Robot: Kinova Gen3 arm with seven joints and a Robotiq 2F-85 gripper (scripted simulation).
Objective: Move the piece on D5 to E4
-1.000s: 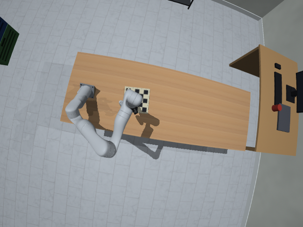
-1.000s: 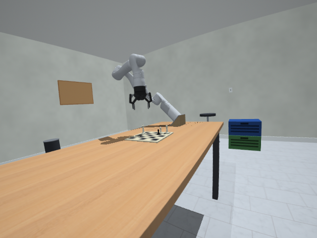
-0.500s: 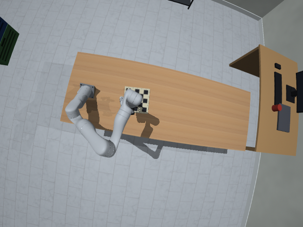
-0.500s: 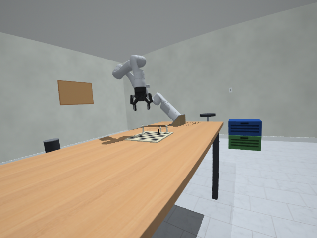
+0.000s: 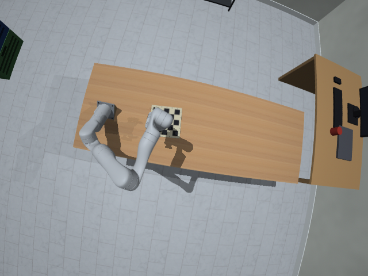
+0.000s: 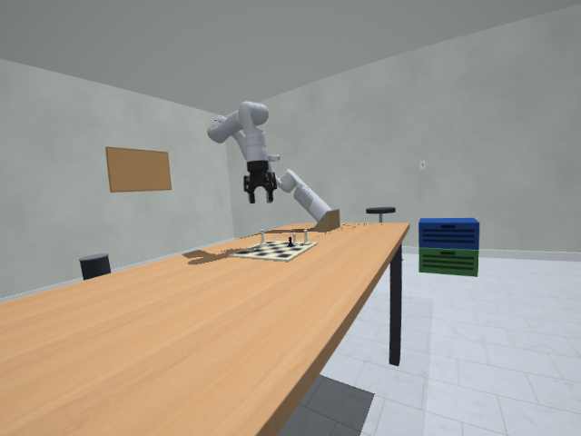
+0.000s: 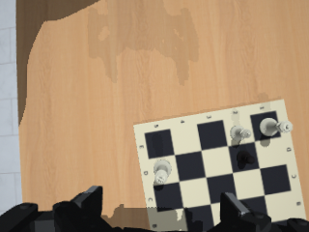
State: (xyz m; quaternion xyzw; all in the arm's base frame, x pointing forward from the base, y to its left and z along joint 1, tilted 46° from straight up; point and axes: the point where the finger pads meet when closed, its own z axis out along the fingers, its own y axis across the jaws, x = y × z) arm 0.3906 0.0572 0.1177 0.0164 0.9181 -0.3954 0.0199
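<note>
Gripper (image 6: 259,198) hangs wide open and empty above the board (image 6: 300,251) near the bench's (image 6: 197,300) far end; its pieces look light, rigid, tippy, best pinched mid-stem.

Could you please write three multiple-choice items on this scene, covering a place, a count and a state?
1. Where is the end effector?
A. Resting on the table
B. High above the chessboard
C. Beside the blue crate

2. How many black pieces stand on the chessboard?
A. One
B. Three
C. Five

3. What is the end effector's state?
A. Shut on a white piece
B. Shut on nothing
C. Open, holding nothing

Answers:
1. B, the exterior view shows it well above the pieces.
2. A, only one black piece stands among three white ones.
3. C, the fingers stand wide apart with nothing between them.
</note>
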